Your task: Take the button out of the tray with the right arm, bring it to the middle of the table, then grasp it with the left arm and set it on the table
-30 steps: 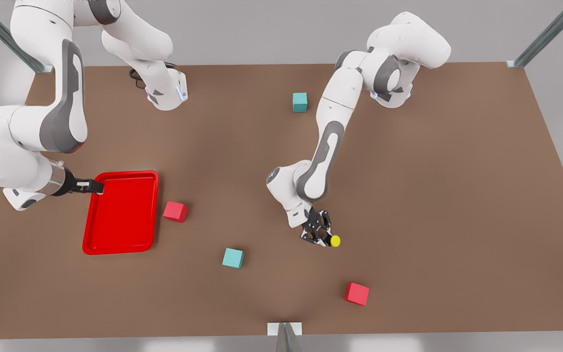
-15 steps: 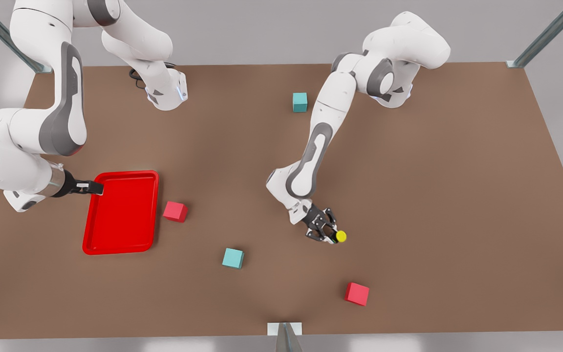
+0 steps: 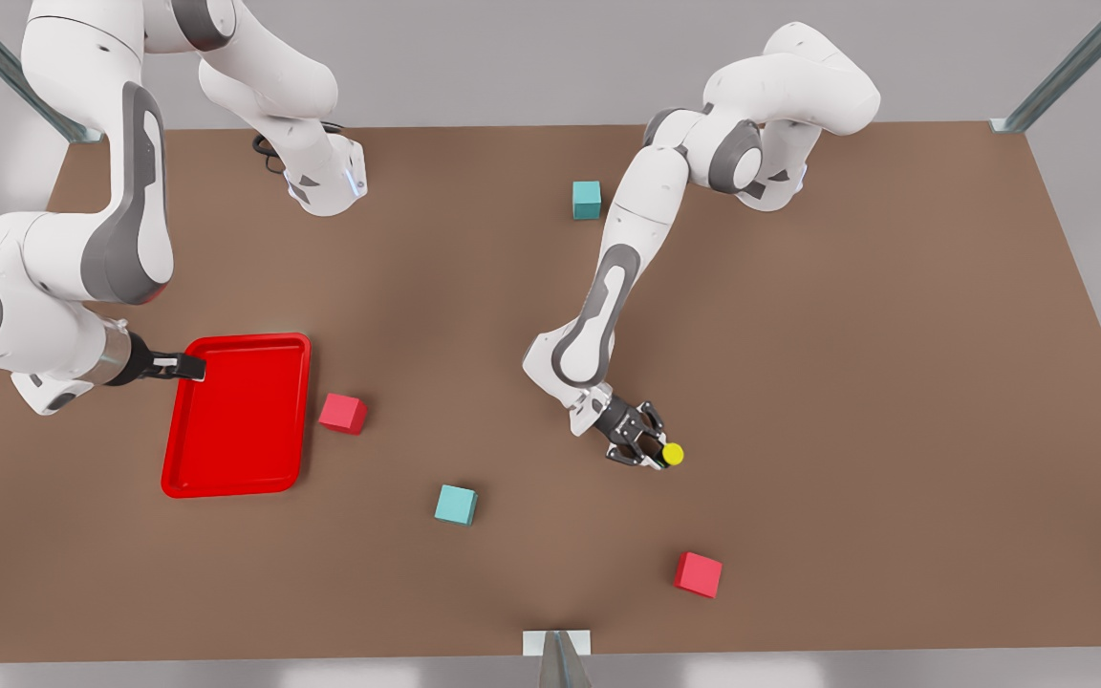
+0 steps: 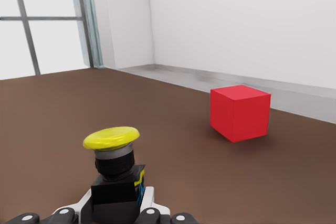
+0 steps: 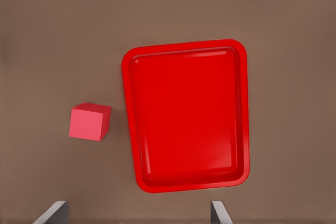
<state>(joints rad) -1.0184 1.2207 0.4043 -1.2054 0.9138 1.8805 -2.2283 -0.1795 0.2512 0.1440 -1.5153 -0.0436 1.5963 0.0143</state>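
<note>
The left hand (image 3: 658,457) is clamped on the dark body of the button (image 3: 672,454), carrying it low over the middle of the desk (image 3: 895,382), well apart from the red tray (image 3: 235,416) it came from. To finish well, I judge the hand should lower straight down until the button's base meets the bare brown surface, keep the yellow cap upright, and only then let go, staying clear of the red cube (image 3: 698,574) nearby. The right hand (image 3: 189,366) waits above the tray's far edge with its fingers spread. The left wrist view shows the button (image 4: 114,169) upright between the fingers (image 4: 63,212), which the front view cannot settle, while the right wrist view looks down into the tray (image 5: 186,114), bare inside, with another red cube (image 5: 90,121) beside it.
</note>
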